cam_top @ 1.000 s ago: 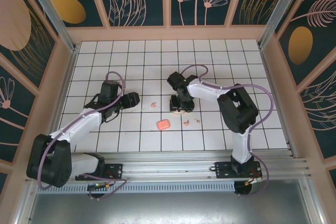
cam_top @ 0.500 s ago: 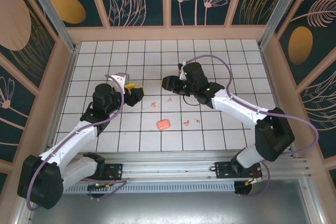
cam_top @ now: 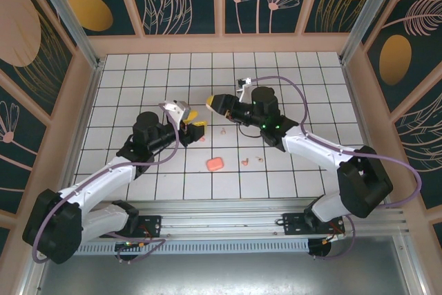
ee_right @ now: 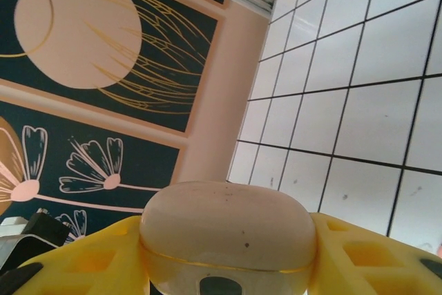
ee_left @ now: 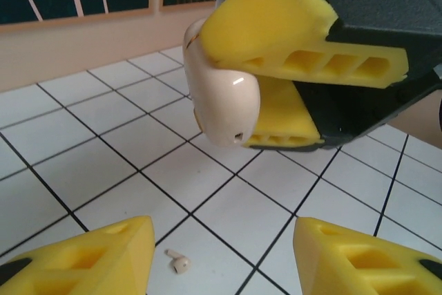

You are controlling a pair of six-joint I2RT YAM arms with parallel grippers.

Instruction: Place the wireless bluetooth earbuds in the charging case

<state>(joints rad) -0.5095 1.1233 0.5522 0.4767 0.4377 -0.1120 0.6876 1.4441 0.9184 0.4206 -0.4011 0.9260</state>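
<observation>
In the overhead view the right gripper (cam_top: 213,104), just above centre, is clamped on a cream charging case (ee_right: 228,229), while the left gripper (cam_top: 195,121), beside it to the left, stands partly open and empty. An orange case (cam_top: 215,164) lies below centre with one coral and one pale earbud just right of it. A pale earbud (ee_left: 181,262) lies on the tile between the left fingers (ee_left: 103,253) at the bottom of the left wrist view.

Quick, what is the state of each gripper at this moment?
Left gripper: open, holding nothing.
Right gripper: closed on the pale charging case.
</observation>
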